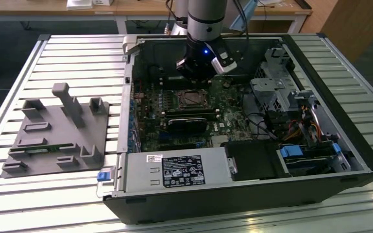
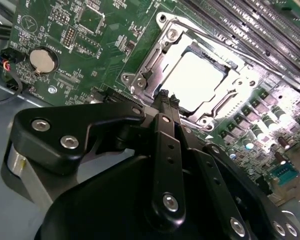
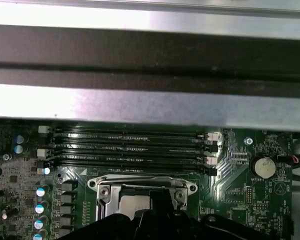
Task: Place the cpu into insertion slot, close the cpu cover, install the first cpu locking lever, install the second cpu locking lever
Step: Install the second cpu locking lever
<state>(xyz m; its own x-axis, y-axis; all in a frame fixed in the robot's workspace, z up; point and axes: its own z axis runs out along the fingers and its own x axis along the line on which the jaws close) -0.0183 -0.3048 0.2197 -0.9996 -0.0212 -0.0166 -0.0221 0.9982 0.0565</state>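
Gripper point(image 2: 167, 97) hovers just above the near edge of the insertion slot point(image 2: 190, 75) on the green motherboard point(image 2: 90, 45); fingers look pressed together with nothing between them, so clenched and empty. Cpu point(image 2: 192, 80) sits inside the slot, its bright metal top showing through the window of the cpu cover point(image 2: 150, 62), which appears to lie down flat over it. Whether either locking lever is latched cannot be told. Risks, as judgement: fingertips are very close to the cover frame, so a small lateral error could scrape the frame or the capacitors point(image 2: 255, 132) beside the slot; pressing a lever while the cover is not fully seated could stress the chip or socket pins. Memory slots point(image 3: 130, 145) lie just beyond the slot.
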